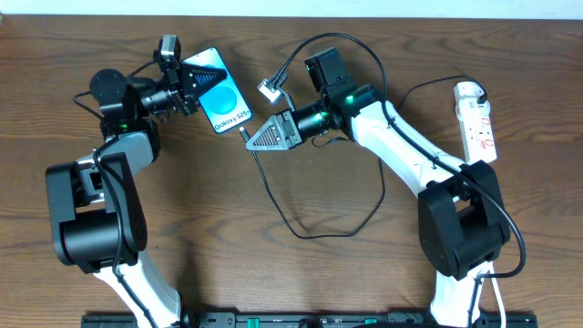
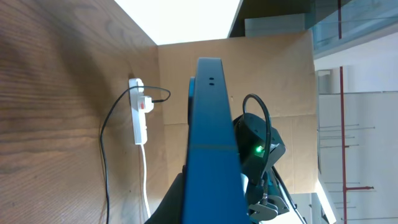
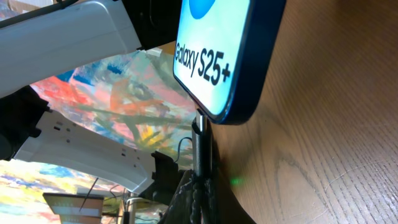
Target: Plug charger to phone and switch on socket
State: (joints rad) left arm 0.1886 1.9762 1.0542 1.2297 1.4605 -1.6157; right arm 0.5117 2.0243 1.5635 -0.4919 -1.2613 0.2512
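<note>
Our right gripper [image 1: 251,137] is clenched on the charger [image 3: 200,149]. Its small shiny tip touches the bottom edge of the phone [image 1: 221,96]. If we push crooked, the tip may slip off that smooth rounded edge, or bend. Our left gripper [image 1: 193,82] grasps the thin, glossy phone, tilted over the grainy wooden table [image 1: 364,282]. A hard push could twist it loose. The long white plastic socket [image 1: 477,123] lies far right, well apart.
</note>
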